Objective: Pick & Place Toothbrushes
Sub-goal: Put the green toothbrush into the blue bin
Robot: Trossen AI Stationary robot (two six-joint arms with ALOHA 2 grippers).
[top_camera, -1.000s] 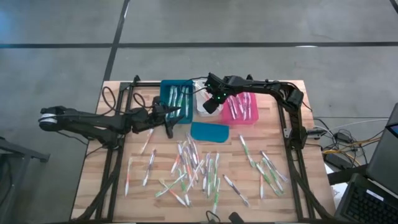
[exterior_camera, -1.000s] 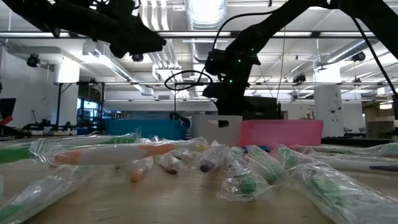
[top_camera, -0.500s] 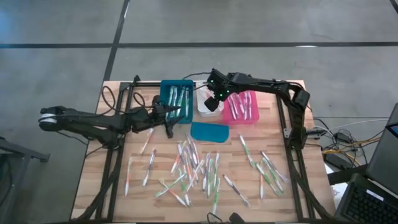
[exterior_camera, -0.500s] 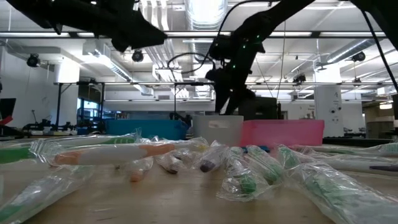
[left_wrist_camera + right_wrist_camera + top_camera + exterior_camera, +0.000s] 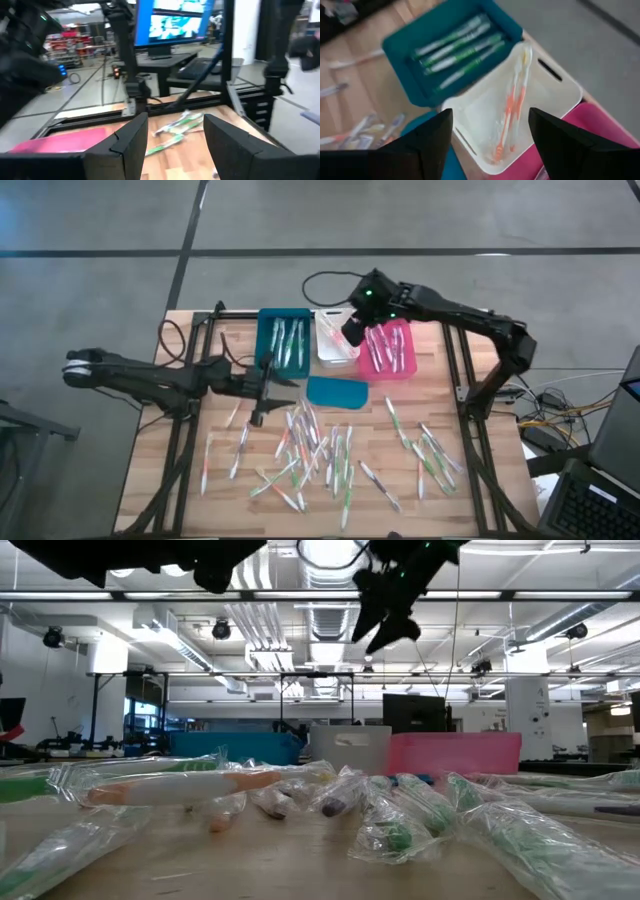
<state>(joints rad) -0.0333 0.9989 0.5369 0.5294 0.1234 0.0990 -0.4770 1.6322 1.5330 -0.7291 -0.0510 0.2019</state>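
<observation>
Right gripper (image 5: 352, 332) part open, empty

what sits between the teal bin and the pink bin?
A white bin, holding orange toothbrushes. The high view shows it between the teal bin and the pink bin; the right wrist view shows its contents.

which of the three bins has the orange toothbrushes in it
The white plastic bin, in the middle between the teal bin and the pink bin; it holds orange-accented toothbrushes.
</observation>
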